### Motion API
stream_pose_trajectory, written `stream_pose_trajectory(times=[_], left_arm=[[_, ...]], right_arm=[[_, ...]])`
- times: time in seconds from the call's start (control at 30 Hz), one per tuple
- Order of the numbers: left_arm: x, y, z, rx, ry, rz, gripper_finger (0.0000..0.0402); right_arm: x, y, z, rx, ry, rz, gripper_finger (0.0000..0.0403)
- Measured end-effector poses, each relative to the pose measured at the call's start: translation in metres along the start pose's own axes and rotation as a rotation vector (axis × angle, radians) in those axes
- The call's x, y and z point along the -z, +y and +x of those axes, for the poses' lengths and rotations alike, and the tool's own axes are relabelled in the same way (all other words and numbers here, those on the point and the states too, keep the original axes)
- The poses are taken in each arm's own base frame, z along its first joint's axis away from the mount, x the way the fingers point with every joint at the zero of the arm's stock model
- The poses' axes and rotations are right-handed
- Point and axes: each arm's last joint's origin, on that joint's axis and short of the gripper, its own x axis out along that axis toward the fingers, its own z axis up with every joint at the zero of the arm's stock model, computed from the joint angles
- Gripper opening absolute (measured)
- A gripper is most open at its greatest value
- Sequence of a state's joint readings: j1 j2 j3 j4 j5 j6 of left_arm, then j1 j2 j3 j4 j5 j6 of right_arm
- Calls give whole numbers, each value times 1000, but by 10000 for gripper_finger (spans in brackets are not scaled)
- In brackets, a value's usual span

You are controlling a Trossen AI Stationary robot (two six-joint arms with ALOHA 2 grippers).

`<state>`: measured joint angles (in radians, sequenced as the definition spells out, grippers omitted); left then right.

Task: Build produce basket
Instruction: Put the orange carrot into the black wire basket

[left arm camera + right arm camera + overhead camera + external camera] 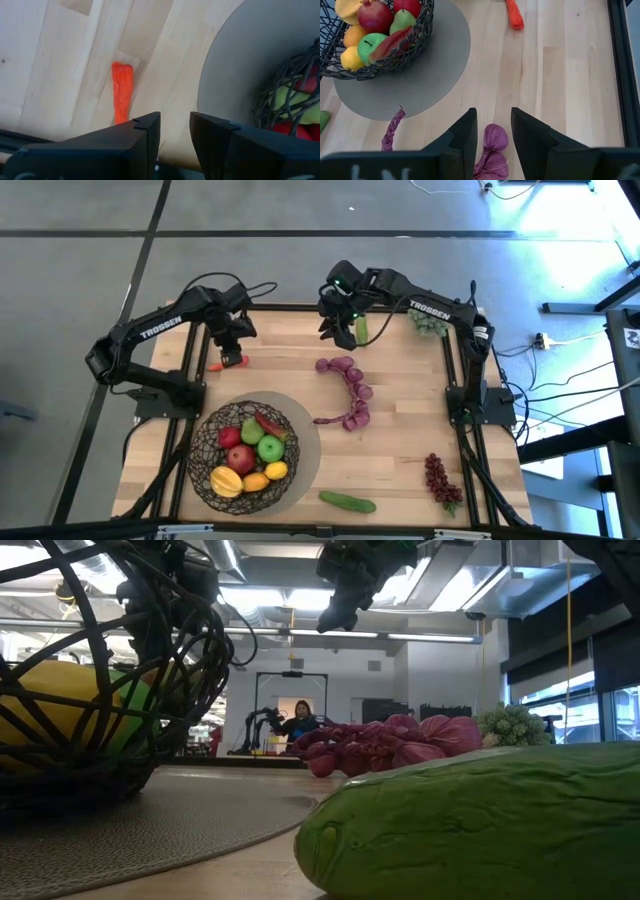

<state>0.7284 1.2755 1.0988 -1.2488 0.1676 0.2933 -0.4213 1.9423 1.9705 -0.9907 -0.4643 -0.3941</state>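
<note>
The dark wire basket [203, 442] stands on a round grey mat [305, 442] near the table's front left. It holds red and green apples, yellow and orange fruits and a red chili. My left gripper [232, 350] hangs open, pointing down, above an orange-red oblong piece [122, 92] that lies flat on the wood behind the mat. My right gripper [343, 330] hovers open, high over the far end of a long purple strand of produce [492, 150]. A green piece [361, 330] shows beside it. Whether the piece touches the gripper, I cannot tell.
A green cucumber [347, 502] lies by the near edge, and dark-red grapes [440, 480] lie at the near right. A green bunch [430, 325] sits at the far right corner. Bare wood stretches between the mat and the purple strand [352, 392].
</note>
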Motion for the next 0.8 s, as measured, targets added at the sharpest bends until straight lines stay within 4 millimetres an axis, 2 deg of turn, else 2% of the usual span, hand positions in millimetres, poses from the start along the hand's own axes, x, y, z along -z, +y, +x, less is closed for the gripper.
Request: stream_pose_trajectory(times=[0.23, 0.37, 0.47, 0.63, 0.8], left_arm=[[-2, 0, 0, 15, -20, -5, 127], [-4, 1, 0, 4, -42, -38, 177], [-4, 1, 3, 1, -47, 10, 215], [5, 5, 33, -20, -13, -12, 254], [12, 9, 63, -49, -34, 7, 269]], right_arm=[[0, 0, 0, 0, 0, 0, 113], [0, 0, 0, 0, 0, 0, 113], [0, 0, 0, 0, 0, 0, 113], [0, 0, 0, 0, 0, 0, 113], [0, 0, 0, 0, 1, 1, 113]])
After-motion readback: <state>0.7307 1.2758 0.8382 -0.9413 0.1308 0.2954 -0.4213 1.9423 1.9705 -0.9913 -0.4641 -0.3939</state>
